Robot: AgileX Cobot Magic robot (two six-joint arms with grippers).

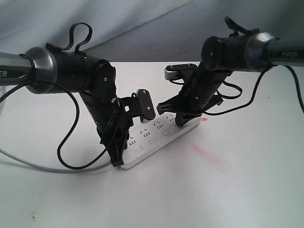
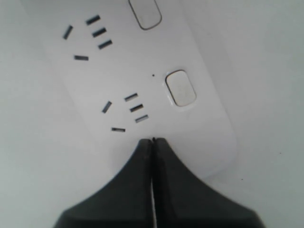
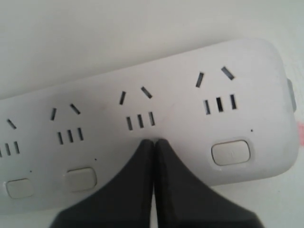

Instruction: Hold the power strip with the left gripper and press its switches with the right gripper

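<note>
The white power strip [image 1: 153,138] lies flat on the table, slanting from near left to far right. My left gripper [image 1: 118,161] is shut, and its tip rests on the strip's near rounded end. In the left wrist view that gripper [image 2: 153,140] touches the strip [image 2: 118,76] just past the last socket set, beside a switch [image 2: 180,89]. My right gripper [image 1: 181,123] is shut too, tip down on the far half. In the right wrist view it [image 3: 154,141] sits below a socket set, covering the spot between two visible switches [image 3: 231,152] [image 3: 80,178]. Nothing is held between either pair of fingers.
A grey cord [image 1: 42,167] trails off the strip's near end to the left across the white table [image 1: 237,190]. A black arm cable [image 1: 66,156] loops down beside it. A faint red smear [image 1: 204,152] marks the table right of the strip.
</note>
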